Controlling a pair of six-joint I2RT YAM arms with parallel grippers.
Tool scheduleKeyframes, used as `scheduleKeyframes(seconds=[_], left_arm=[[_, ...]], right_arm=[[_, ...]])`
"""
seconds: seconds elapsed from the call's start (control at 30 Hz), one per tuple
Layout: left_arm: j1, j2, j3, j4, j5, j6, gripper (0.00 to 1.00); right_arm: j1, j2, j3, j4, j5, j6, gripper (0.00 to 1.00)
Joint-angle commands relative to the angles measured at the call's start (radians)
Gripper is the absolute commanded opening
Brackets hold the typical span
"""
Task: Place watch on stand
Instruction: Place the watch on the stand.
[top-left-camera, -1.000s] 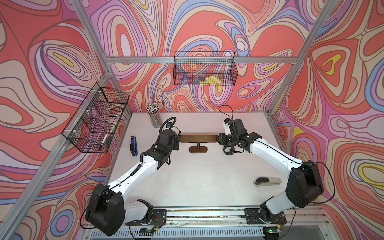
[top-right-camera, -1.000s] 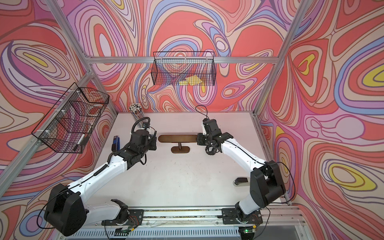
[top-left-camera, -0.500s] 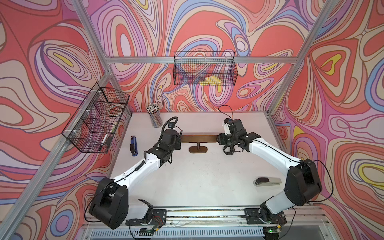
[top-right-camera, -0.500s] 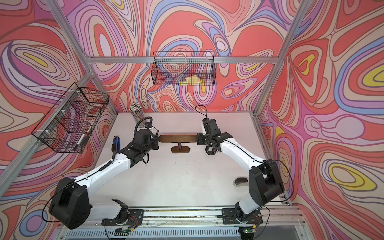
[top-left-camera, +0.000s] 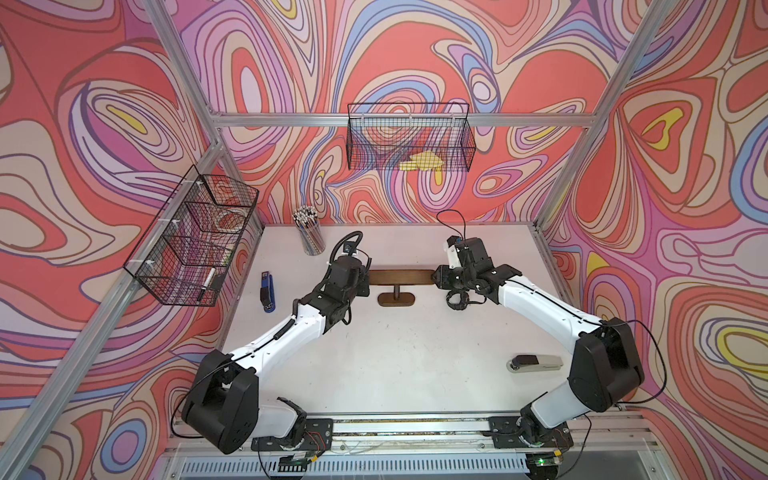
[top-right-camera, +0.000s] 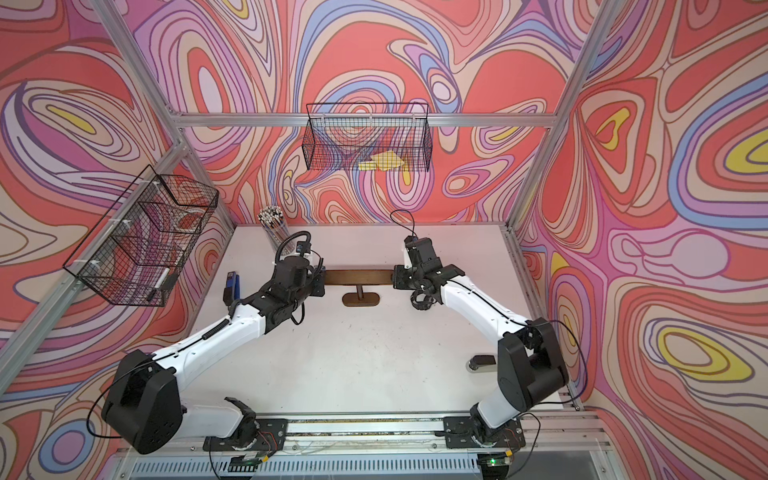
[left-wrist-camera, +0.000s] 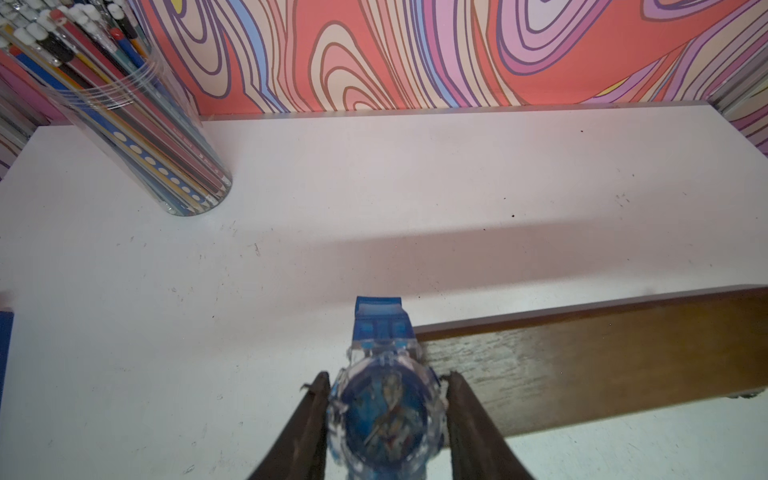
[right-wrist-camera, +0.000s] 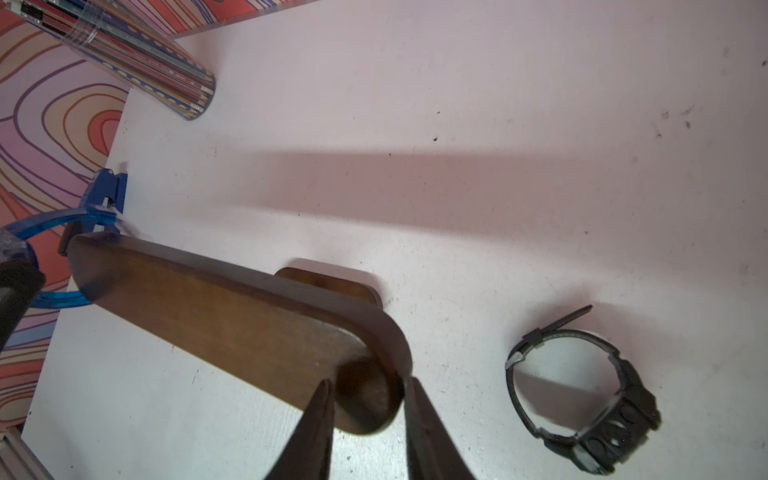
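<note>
Blue watch (left-wrist-camera: 384, 415) is pinched by its case in the left gripper (left-wrist-camera: 386, 378), with the strap loop right at one tip of the top bar of the stand (right-wrist-camera: 232, 316), probably lined up to slide on. Right gripper (right-wrist-camera: 368, 382) clamps the bar's other tip, likely steadying it. Black watch (right-wrist-camera: 590, 399) just lies on the table (right-wrist-camera: 457, 104).

Watches 2: blue watch (left-wrist-camera: 384, 411), black watch (right-wrist-camera: 611, 444). Stand (top-left-camera: 399, 276) 1. Staplers 2: blue stapler (top-left-camera: 266, 291) left, grey stapler (top-left-camera: 534, 363) near right. Pencil cup (top-left-camera: 311, 241) 1, far left; pencils too many to count. Wire baskets 2: left basket (top-left-camera: 191, 249), far basket (top-left-camera: 374, 141). Arms 2: left arm (top-left-camera: 286, 334), right arm (top-left-camera: 540, 297). Desk (top-left-camera: 415, 353) 1.
</note>
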Motion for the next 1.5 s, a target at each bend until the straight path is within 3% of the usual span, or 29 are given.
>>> scheduleKeyframes(seconds=[0.0, 0.83, 1.47], left_arm=[[-0.010, 0.019, 0.034, 0.020, -0.008, -0.030, 0.30], [-0.098, 0.108, 0.100, 0.011, -0.024, -0.099, 0.30], [-0.193, 0.188, 0.167, -0.032, -0.129, -0.129, 0.37]], right_arm=[[-0.003, 0.002, -0.016, 0.017, -0.012, -0.005, 0.31], [-0.003, -0.037, -0.056, 0.062, -0.038, -0.008, 0.29], [-0.003, -0.061, -0.069, 0.074, -0.046, -0.017, 0.28]])
